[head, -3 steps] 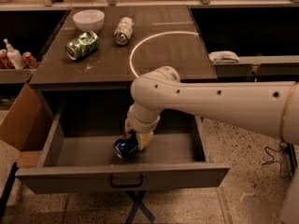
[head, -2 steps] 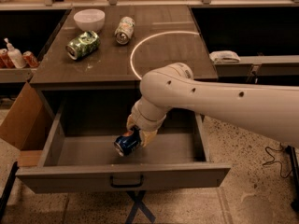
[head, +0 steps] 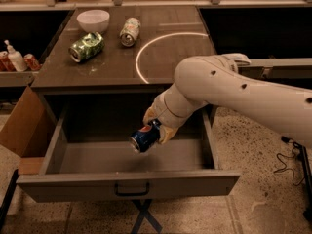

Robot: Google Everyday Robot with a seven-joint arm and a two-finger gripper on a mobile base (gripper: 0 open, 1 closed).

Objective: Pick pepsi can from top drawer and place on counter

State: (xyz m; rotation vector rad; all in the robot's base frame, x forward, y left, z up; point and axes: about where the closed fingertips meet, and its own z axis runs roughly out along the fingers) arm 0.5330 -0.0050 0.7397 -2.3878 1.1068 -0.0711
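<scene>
The gripper is clamped tight on the pepsi can, which is tilted and hanging in the air above the open top drawer. Just beyond, on the far side, sits the counter.

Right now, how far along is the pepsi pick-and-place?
Done: top drawer stands open; the gripper has the pepsi can clamped, tilted, clear of the drawer floor. In hand: can hangs over the drawer, below counter level. Left: raise it to the counter and set it down, likely near the white arc.
</scene>
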